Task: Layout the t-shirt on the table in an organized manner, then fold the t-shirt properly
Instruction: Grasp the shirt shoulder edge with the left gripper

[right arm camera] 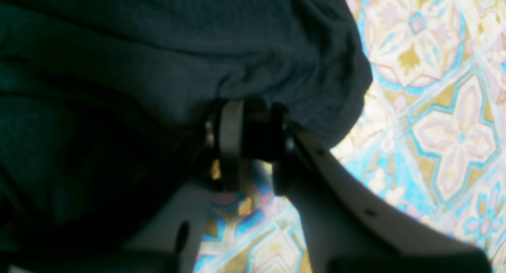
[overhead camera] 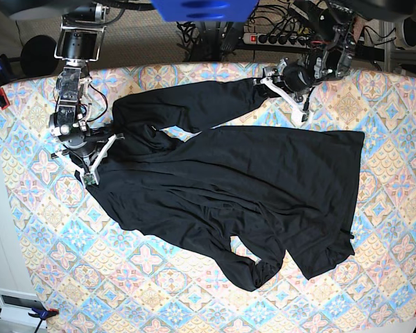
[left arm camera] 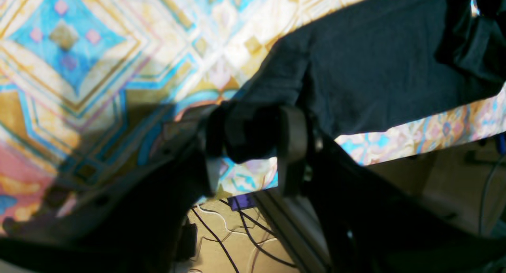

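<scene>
The plain black, soft-fabric long-sleeved t-shirt lies spread but crooked on the large bench covered in a pastel cloth of blue, pink and cream diamond tiles. Its body runs slantwise from the upper left towards the lower right of the base view, with one sleeve stretched along the far edge and a crumpled bunch near the front.

The left pincer is clenched on the cuff end of that far sleeve; in its wrist view black cloth fills the gap between the jaws and the sleeve stretches away from it across the bench. The right pincer is clenched on a fold of the garment's edge at the opposite side, the fabric bulging over the jaws.

The sleeve's long axis runs between the two arms, roughly parallel to the far edge of the bench. Laying it flat likely turns on drawing the two held points apart along that line.
</scene>
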